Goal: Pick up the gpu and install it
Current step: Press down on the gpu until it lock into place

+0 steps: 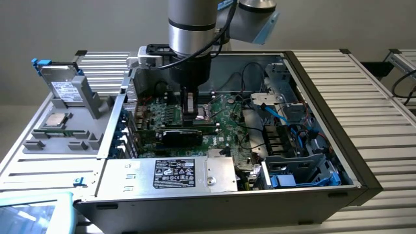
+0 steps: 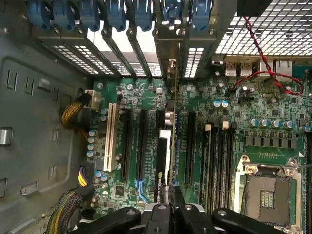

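Wrist view: gpu (image 2: 170,141) between pincer (image 2: 170,191) fingers

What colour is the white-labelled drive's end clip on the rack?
Blue clip atop the upright drive, clearest in the exterior view.

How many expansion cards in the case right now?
1. The card stands on edge over the green board's slots, held by the gripper, mid-case. Others could be hidden behind the arm.

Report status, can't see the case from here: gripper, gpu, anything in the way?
Gripper shut on gpu. Card edge-on, down at motherboard slots. Red wire off to one side.
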### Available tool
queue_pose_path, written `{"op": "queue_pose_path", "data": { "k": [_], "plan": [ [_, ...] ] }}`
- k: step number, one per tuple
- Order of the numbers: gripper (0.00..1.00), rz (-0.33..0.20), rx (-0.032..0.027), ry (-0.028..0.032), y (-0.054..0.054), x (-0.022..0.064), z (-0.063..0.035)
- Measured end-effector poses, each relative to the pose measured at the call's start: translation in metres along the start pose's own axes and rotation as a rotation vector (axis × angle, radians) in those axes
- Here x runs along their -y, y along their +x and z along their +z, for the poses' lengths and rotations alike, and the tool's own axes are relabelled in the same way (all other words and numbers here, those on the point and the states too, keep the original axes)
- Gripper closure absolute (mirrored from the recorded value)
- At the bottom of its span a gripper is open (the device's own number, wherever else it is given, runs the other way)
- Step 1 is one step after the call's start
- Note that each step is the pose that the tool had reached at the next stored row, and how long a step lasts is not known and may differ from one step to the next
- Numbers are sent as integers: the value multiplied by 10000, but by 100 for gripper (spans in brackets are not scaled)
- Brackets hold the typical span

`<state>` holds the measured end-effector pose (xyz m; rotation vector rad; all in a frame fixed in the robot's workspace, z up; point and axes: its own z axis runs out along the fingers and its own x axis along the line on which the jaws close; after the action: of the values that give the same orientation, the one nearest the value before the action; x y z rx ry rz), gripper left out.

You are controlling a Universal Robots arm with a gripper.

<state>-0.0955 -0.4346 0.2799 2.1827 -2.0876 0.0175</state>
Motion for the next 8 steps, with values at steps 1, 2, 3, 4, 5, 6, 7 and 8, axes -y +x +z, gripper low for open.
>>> {"op": "queue_pose_path", "data": {
  "k": [1,2,3,4,5,6,7,8],
  "plan": [
    [88,1,0,0,0,0,0],
    [88,0,-1,-1,0,0,2],
    [88,-1,2,3,-1,0,8],
    [88,-2,2,7,-1,1,11],
    [88,-2,4,10,0,0,13],
    [88,-1,5,10,3,0,15],
    [88,-2,7,11,6,0,17],
    [88,-1,9,12,8,0,21]
  ]
}}
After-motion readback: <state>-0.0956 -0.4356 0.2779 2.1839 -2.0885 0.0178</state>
